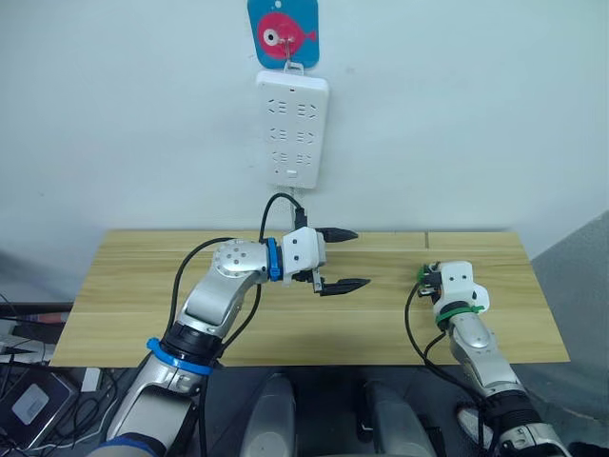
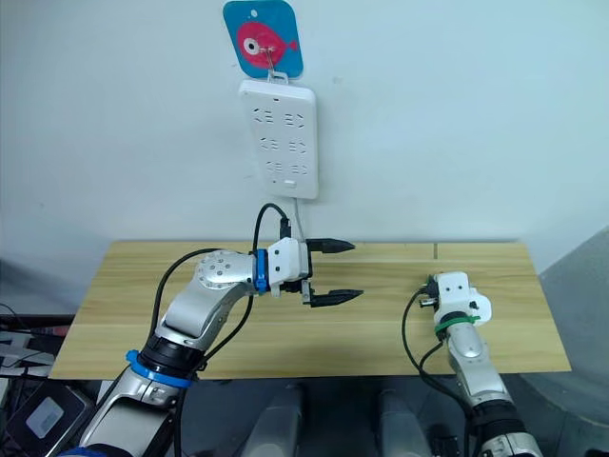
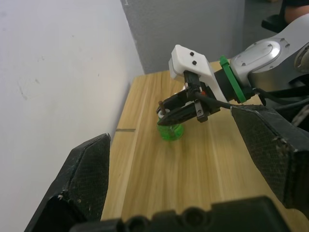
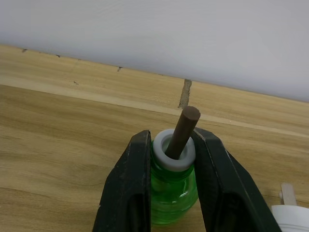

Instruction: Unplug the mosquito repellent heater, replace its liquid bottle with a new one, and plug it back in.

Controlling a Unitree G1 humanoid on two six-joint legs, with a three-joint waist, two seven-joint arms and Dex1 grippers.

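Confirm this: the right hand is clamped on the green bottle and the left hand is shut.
Not quite. The right hand is clamped on the green bottle, but the left hand is open and empty, its fingers apart, as the left eye view shows.

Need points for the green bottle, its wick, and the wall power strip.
green bottle [image 4: 171,195], right wrist view, on the body between the right gripper's fingers.
wick [image 4: 182,130], right wrist view, mid-shaft of the brown rod.
power strip [image 1: 292,129], left eye view, centre of its white face.

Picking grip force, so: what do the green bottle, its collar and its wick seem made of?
The green bottle looks like clear glossy plastic or glass: see-through, with bright highlights. Its collar looks like smooth white plastic. The wick looks like a matte brown porous rod. The right tool grips the neck.
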